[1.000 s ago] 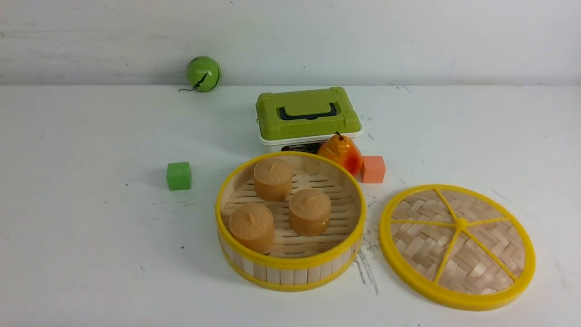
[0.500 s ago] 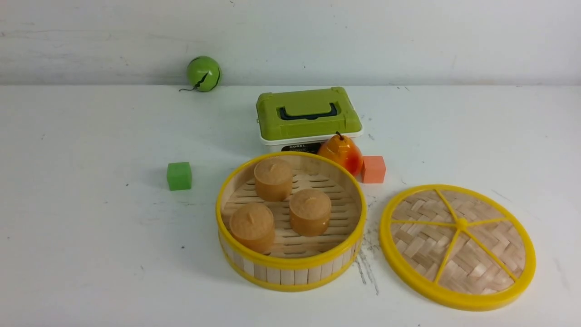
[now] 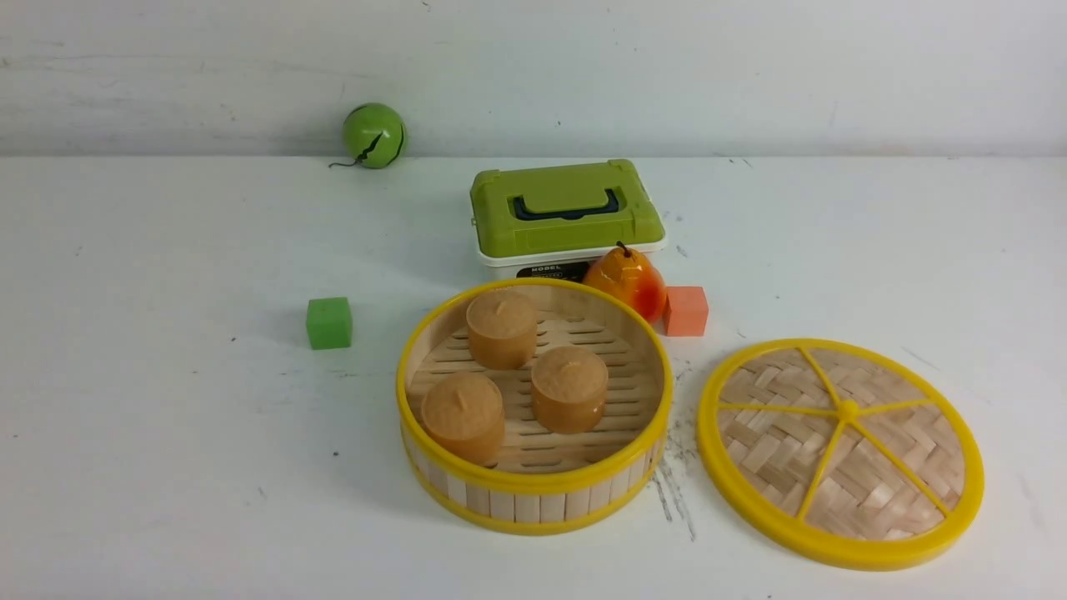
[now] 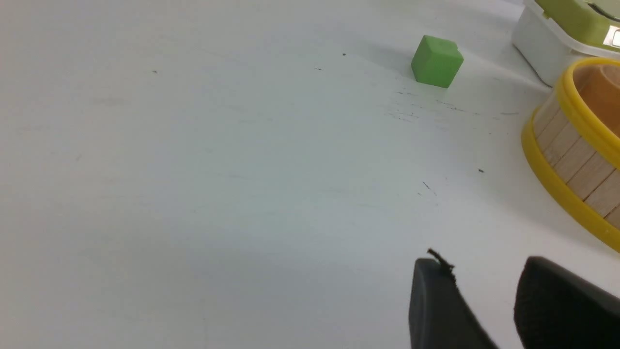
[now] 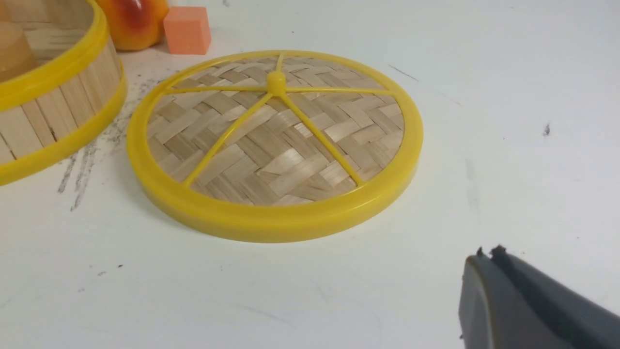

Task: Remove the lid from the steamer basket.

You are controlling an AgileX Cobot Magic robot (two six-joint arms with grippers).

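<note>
Lid [image 3: 884, 467]: yellow rim and spokes over tan weave; basket [image 3: 533, 502]: yellow rims, pale slats; buns [image 3: 569, 389]: brown. Box [image 3: 567, 208]: green over white; pear [image 3: 625, 282]: orange and red; cubes: green [image 3: 329, 322], salmon [image 3: 685, 311].

Small print — apparently "MODEL" — stands on the green-topped box [image 3: 567, 208].

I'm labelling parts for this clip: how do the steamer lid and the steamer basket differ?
The lid is a flat, covered disc; the basket is an open tub with upright walls.
The lid has spokes and a knob on top; the basket holds three buns.
Both are round, pale and yellow-rimmed.
</note>
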